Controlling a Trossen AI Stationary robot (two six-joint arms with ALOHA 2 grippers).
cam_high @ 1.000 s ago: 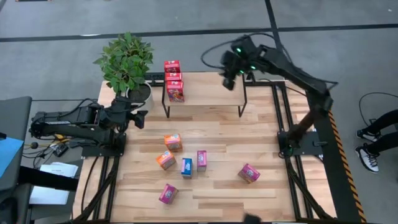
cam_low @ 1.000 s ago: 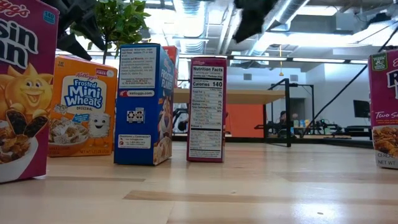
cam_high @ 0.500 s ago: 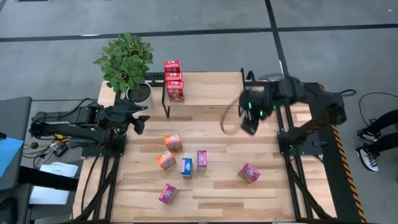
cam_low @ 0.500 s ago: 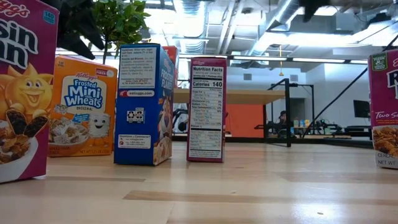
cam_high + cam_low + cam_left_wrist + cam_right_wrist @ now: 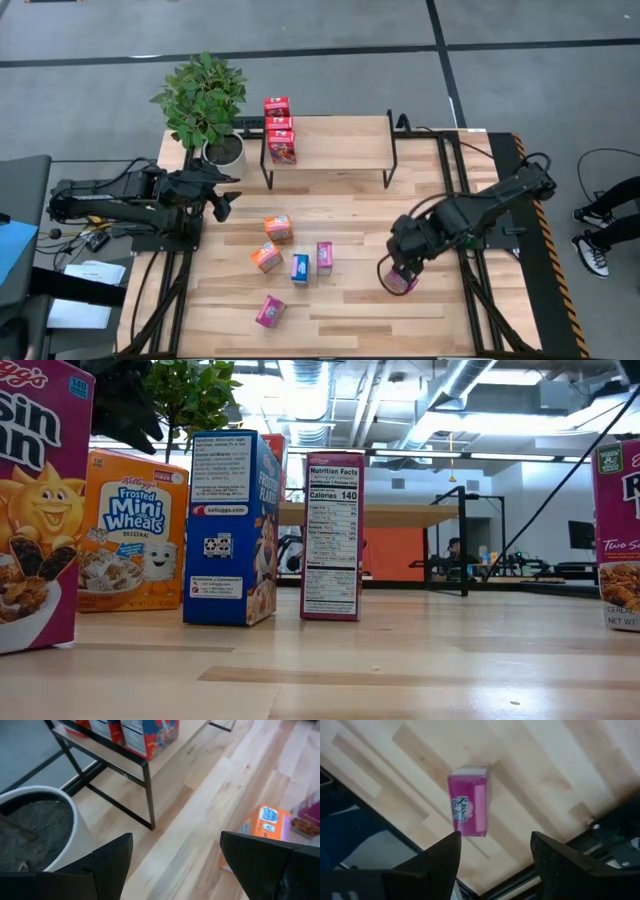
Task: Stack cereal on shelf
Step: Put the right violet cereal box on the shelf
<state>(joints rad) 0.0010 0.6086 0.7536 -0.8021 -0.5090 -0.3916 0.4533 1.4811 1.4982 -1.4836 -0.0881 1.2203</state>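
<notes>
Three red cereal boxes (image 5: 279, 130) are stacked at the left end of the shelf (image 5: 330, 145). Several more stand on the table: two orange (image 5: 278, 228), one blue (image 5: 300, 268), and magenta ones (image 5: 324, 257). My right gripper (image 5: 495, 855) hangs open, pointing down, just above the magenta box (image 5: 469, 800) at the near right (image 5: 402, 283). That box rests on the table ahead of the fingers, not between them. My left gripper (image 5: 175, 857) waits open beside the plant pot (image 5: 35, 827), above the table's left side (image 5: 222, 197).
A potted plant (image 5: 203, 100) stands at the far left corner beside the shelf. Black frame rails (image 5: 455, 180) run along both table sides. Bare wood lies between the shelf and the boxes. The shelf's middle and right part carry nothing.
My right gripper has swung from above the shelf's right end toward the table's near edge and downward. It has tipped to point straight down and now stands over the magenta box at the near right. The boxes have not moved.
</notes>
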